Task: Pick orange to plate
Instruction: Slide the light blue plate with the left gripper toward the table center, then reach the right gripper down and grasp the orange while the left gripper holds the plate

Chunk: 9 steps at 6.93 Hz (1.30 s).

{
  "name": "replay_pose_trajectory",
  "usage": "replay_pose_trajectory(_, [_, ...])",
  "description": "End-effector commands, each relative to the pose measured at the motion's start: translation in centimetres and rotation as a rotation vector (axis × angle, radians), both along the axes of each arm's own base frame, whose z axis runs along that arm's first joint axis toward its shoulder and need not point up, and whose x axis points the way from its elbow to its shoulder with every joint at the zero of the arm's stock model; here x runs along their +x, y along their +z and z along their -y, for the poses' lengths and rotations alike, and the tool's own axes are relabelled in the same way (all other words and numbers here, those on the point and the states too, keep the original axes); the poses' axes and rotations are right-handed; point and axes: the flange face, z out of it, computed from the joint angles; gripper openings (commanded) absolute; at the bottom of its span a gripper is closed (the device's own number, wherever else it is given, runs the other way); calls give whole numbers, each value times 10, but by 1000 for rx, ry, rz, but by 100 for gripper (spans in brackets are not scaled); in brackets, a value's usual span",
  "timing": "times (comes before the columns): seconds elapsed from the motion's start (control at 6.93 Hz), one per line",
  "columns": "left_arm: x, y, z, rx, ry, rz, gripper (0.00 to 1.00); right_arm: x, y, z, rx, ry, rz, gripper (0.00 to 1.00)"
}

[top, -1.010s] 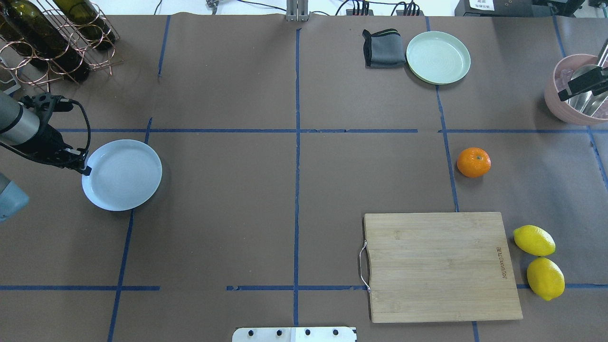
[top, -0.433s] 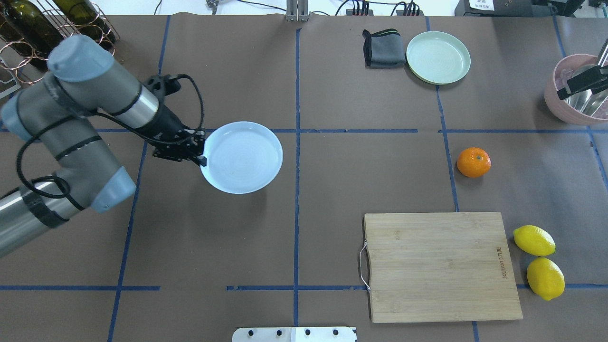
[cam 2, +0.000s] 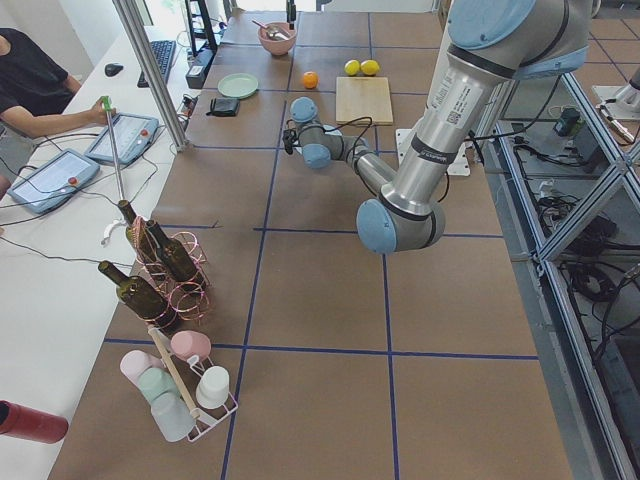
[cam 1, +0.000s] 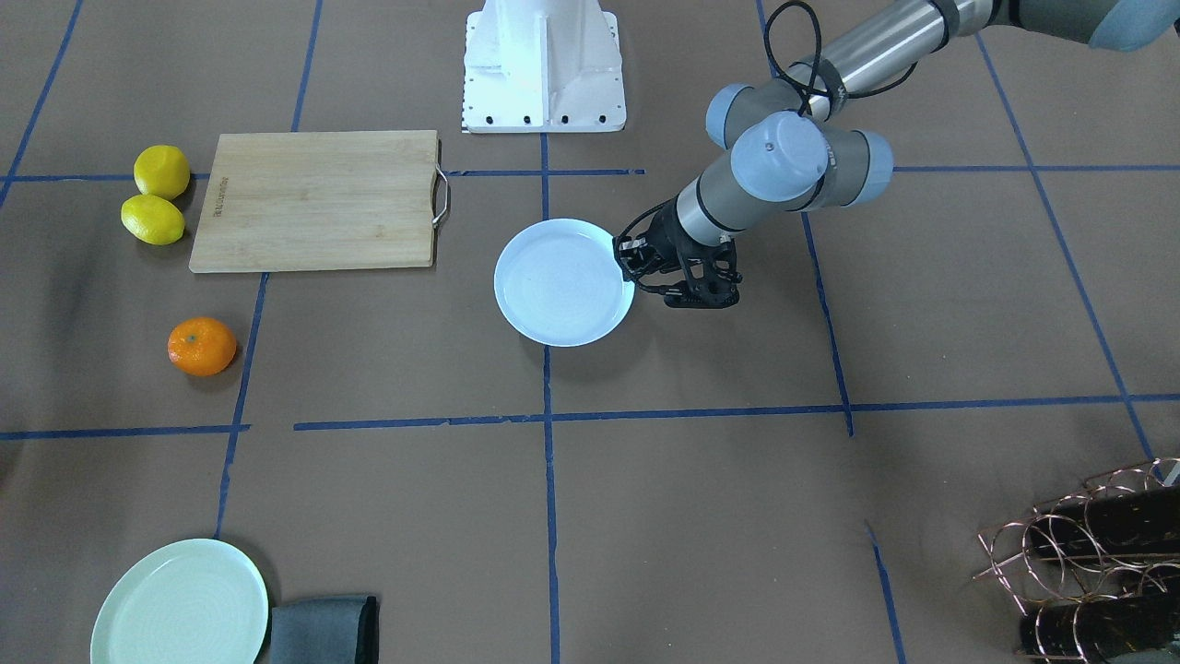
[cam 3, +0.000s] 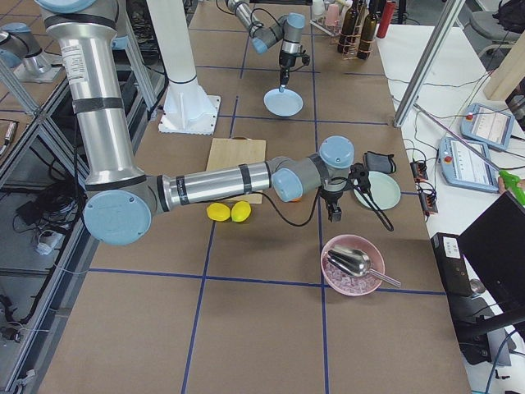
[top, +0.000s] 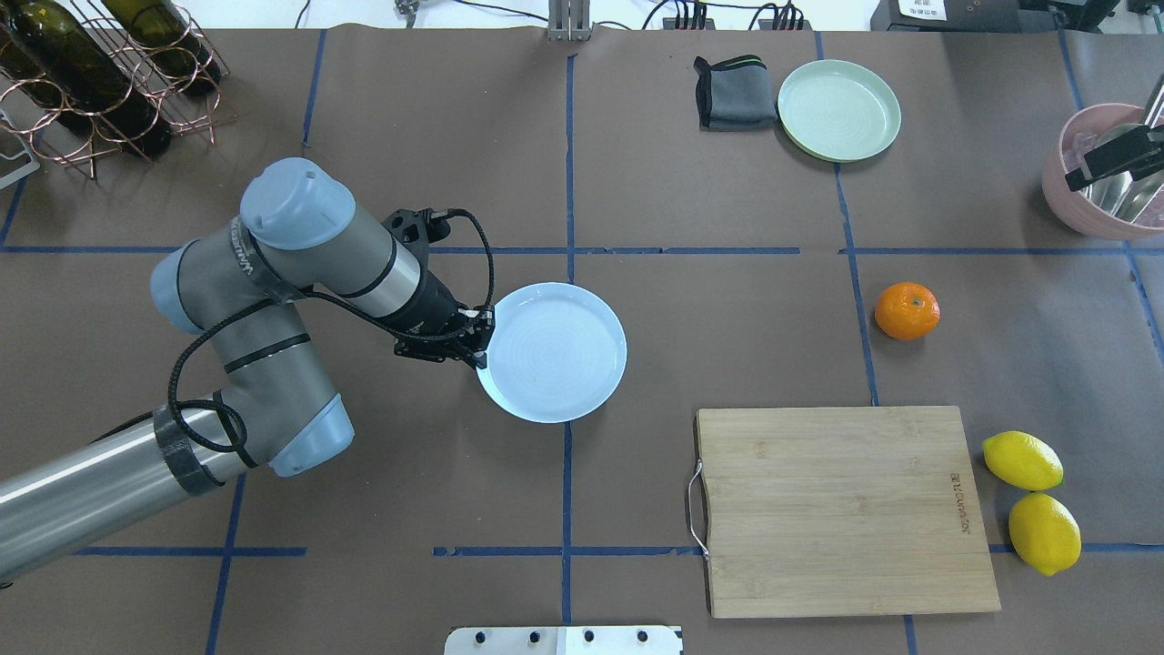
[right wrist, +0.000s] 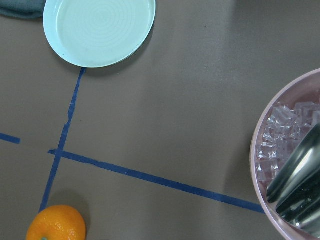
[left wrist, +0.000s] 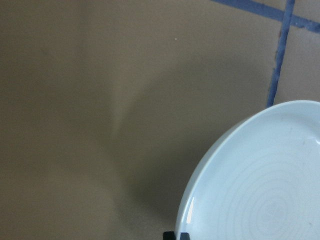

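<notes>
The pale bluish-white plate (top: 556, 353) hangs near the table's centre line with a shadow under it. My left gripper (top: 480, 349) is shut on its left rim. The front view shows the same grip, the left gripper (cam 1: 629, 267) pinching the plate (cam 1: 560, 282). In the left wrist view the plate (left wrist: 260, 190) fills the lower right. The orange (top: 907, 310) lies alone on the table far to the right; it also shows as the orange (right wrist: 56, 224) in the right wrist view. My right gripper (cam 3: 334, 213) hangs near the pink bowl; I cannot tell whether it is open.
A wooden cutting board (top: 841, 509) lies below the orange, with two lemons (top: 1023, 460) at its right edge. A pale green plate (top: 838, 109) and grey cloth (top: 732, 93) sit at the back. A pink ice bowl (top: 1087, 205) is far right, a bottle rack (top: 100, 77) back left.
My left arm has carried the plate from the far left of the table rightward to the centre line. The orange and the right arm have not moved.
</notes>
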Motion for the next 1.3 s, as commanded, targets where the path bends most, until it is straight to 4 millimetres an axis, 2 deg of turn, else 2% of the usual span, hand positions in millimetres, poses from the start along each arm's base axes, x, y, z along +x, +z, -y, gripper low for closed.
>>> replay_pose_trajectory(0.0, [32, 1, -6, 12, -20, -9, 0, -15, -5, -3, -8, -21, 15, 100])
replay_pose_trajectory(0.14, [35, 2, -7, 23, -32, -11, 0, -27, -6, -5, -16, -33, 15, 100])
replay_pose_trajectory(0.29, [35, 2, -7, 27, -33, -16, 69, -47, -18, -10, -62, -19, 29, 100])
replay_pose_trajectory(0.43, [32, 0, -9, 38, -33, -34, 87, -81, -47, -24, -121, 13, 40, 100])
replay_pose_trajectory(0.58, [32, 1, -8, 39, -35, -34, 89, -125, -68, -41, -176, 70, 9, 100])
replay_pose_trajectory(0.72, [30, 0, -8, 40, -36, -37, 89, -162, -75, -55, -195, 92, -26, 100])
replay_pose_trajectory(1.01, [29, -1, -7, 43, -41, -38, 90, -211, -68, -72, -188, 132, -109, 100])
replay_pose_trajectory(1.15, [29, -3, -8, 46, -41, -42, 91, -218, -61, -76, -186, 128, -129, 100])
